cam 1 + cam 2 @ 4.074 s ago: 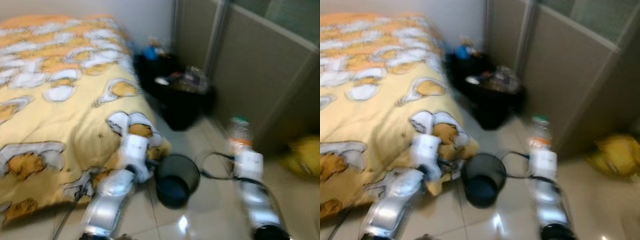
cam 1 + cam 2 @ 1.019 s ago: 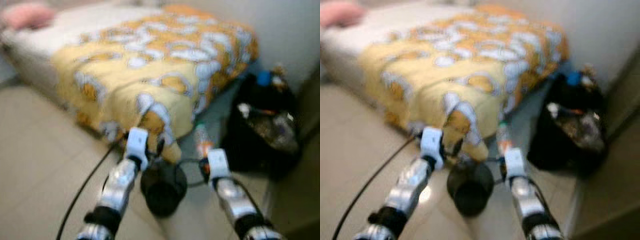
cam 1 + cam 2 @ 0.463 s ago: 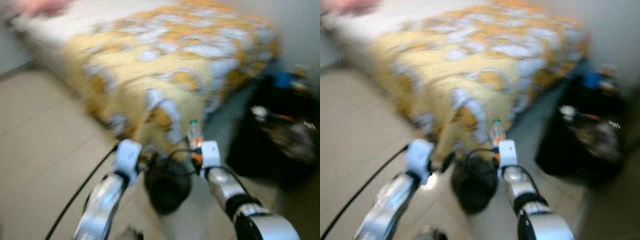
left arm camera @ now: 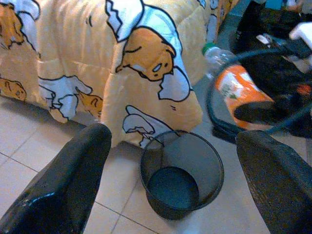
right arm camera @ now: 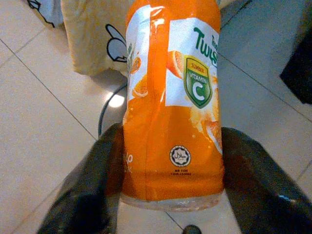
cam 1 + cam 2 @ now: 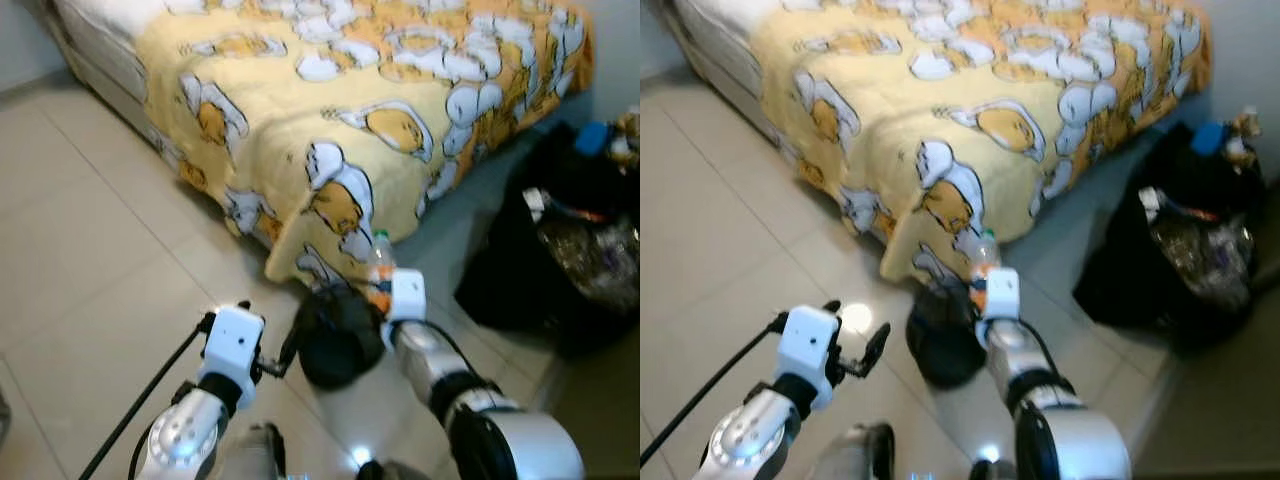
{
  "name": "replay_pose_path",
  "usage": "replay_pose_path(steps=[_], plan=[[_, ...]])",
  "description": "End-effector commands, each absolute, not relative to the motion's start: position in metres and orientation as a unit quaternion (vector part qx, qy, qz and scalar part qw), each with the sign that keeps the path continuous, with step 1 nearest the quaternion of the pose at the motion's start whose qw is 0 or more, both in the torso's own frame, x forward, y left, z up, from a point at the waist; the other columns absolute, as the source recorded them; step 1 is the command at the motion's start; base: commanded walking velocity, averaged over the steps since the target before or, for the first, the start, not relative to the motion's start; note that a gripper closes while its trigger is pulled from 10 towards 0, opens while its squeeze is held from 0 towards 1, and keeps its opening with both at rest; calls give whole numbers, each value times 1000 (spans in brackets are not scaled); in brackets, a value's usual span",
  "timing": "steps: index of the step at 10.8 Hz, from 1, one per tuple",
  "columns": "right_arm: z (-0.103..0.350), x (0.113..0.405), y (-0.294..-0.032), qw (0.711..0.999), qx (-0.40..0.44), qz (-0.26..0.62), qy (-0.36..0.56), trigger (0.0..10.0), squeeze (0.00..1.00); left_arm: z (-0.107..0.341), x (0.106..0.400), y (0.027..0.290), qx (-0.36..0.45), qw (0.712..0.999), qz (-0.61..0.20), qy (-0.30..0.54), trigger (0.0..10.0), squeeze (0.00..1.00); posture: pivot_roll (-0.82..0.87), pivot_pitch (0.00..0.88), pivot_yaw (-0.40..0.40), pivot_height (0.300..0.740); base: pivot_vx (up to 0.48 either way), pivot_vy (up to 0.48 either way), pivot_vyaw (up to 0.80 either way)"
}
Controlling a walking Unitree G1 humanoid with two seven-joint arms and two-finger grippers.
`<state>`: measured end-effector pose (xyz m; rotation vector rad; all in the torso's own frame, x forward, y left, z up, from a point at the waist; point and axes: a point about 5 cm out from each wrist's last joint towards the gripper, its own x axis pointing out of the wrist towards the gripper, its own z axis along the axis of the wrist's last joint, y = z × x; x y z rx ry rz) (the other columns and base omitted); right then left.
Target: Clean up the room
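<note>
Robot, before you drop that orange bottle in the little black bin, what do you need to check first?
1. Bottle gripped by the right gripper: ok, a finger presses each side.
2. Bin standing upright with its mouth open: ok.
3. Room in the bin: ok, nothing visible inside it.
4. Bottle right above the bin's mouth: not yet; it is low down, beside the bin.
5. Left gripper out of the way: ok, it is open, beside the bin.
6. Blanket clear of the bin: ok, its corner hangs just behind the rim.
</note>
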<state>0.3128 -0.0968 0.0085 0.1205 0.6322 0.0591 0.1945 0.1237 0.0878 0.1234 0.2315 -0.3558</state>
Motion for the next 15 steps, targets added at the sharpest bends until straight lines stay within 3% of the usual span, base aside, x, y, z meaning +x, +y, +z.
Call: replay_pose_path(steps=[1, 4, 6, 7, 10, 11, 12, 14, 15], plan=[[18, 321, -94, 953, 66, 29, 294, 10000, 1000, 87, 189, 122, 63, 975, -173, 128, 10000, 0, 380, 263, -54, 740, 0, 0, 0], [25, 326, -83, 952, 67, 52, 293, 10000, 1000, 83, 180, 118, 48, 971, -174, 154, 10000, 0, 364, 259, -77, 740, 0, 0, 0], [20, 322, -90, 950, 43, 56, 304, 10000, 1000, 77, 189, 110, 39, 967, -189, 165, 10000, 0, 322, 220, -81, 740, 0, 0, 0], [18, 322, -97, 951, 46, 51, 300, 10000, 0, 75, 198, 110, 44, 968, -191, 158, 10000, 0, 291, 166, -84, 740, 0, 0, 0], [22, 322, -129, 973, 42, 18, 228, 10000, 0, 79, 240, 112, 39, 978, -167, 121, 10000, 0, 205, 19, -84, 740, 0, 0, 0], [35, 306, -160, 993, 33, -30, 112, 10000, 0, 88, 271, 119, -10, 988, -133, 83, 10000, 0, 130, 0, -76, 740, 0, 0, 0], [41, 292, -192, 993, 35, -97, 56, 10000, 0, 99, 292, 118, -18, 990, -133, 45, 10000, 0, 103, 0, -66, 740, 0, 0, 0], [51, 283, -227, 981, 70, -183, 5, 10000, 0, 127, 304, 109, 42, 985, -160, -46, 10000, 0, 53, 0, -21, 740, 0, 0, 0], [59, 276, -230, 985, 38, -170, -13, 10000, 0, 130, 293, 107, 42, 979, -187, -72, 10000, 0, 44, 0, -25, 740, 0, 0, 0]])
